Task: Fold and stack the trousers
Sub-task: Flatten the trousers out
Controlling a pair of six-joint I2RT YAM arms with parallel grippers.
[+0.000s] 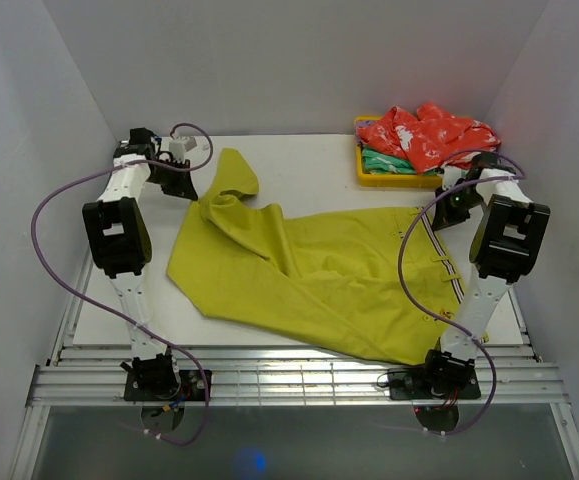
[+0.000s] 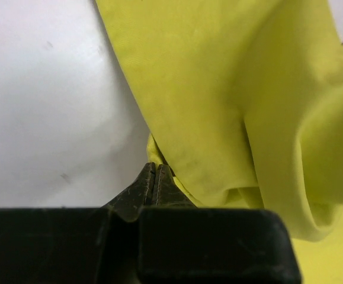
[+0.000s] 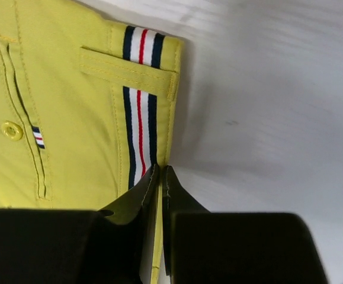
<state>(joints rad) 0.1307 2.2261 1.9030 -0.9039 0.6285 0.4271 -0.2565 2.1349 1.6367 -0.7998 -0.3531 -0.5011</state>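
Trousers (image 1: 319, 270) lie spread, mustard yellow-green, legs rumpled, striped waistband showing.

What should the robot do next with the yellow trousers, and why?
Probably lift both ends a little together. The left gripper is shut on a leg's edge and the right gripper pinches the striped waistband, while the trousers lie rumpled on the table.

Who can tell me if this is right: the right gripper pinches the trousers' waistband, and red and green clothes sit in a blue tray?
One slip: the tray is yellow, not blue, as the top view shows. The rest holds: the right gripper pinches the waistband of the trousers, and red clothes and green clothes sit in that tray.
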